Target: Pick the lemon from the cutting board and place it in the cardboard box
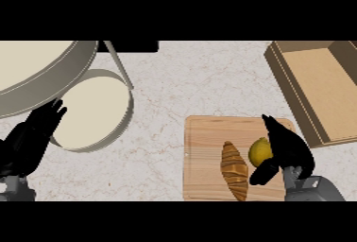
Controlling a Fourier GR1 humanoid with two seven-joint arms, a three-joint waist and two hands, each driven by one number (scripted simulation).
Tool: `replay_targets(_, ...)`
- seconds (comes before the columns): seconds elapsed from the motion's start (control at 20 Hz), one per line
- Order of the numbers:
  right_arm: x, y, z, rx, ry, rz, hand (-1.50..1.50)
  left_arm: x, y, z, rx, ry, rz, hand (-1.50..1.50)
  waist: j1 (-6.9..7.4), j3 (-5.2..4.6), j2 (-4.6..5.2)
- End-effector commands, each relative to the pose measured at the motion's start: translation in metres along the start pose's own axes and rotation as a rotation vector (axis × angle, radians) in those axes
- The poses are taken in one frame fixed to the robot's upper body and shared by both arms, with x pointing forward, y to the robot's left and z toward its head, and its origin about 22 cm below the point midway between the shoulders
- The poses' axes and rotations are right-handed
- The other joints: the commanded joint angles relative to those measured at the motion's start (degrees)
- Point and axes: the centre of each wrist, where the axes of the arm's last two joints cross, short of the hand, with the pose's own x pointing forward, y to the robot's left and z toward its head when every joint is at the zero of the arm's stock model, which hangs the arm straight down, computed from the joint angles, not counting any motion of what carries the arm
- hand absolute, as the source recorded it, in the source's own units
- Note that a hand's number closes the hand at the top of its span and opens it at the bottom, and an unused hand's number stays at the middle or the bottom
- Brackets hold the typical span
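A yellow lemon (259, 151) lies on the wooden cutting board (206, 142) in the head view, right of a brown croissant (235, 170). My right hand (289, 149) sits over the board's right side, against the lemon's right flank, its fingers stretched toward the far edge and its thumb reaching down below the lemon. The hand hides part of the lemon. The cardboard box (317, 85) stands open at the upper right, beyond the board. My left hand (31, 137) rests open at the left edge, fingers up.
A large pale pot (42, 71) fills the upper left, with a round lid or pan (94, 111) and a thin handle beside it. A dark object (129, 46) lies at the far edge. Marble counter separates board and pot.
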Motion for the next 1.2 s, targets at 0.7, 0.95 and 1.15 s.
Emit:
replay_targets(0.7, -0.018, 0.03, -0.006, 0.018, 0.074, 0.021, 1.5, 0.005, 0.018, 0.012, 0.0, -0.01, -0.002, 0.0, -0.04, 0.01, -0.05)
replay_targets(0.95, -0.013, 0.025, -0.028, -0.034, -0.041, 0.053, 1.5, 0.001, 0.011, 0.001, 0.017, -0.014, -0.004, 0.0, -0.01, 0.01, 0.0)
replay_targets(1.15, -0.012, 0.025, -0.025, -0.036, -0.043, 0.076, 1.5, -0.006, 0.008, -0.005, 0.003, -0.006, 0.01, 0.0, -0.06, 0.01, 0.0)
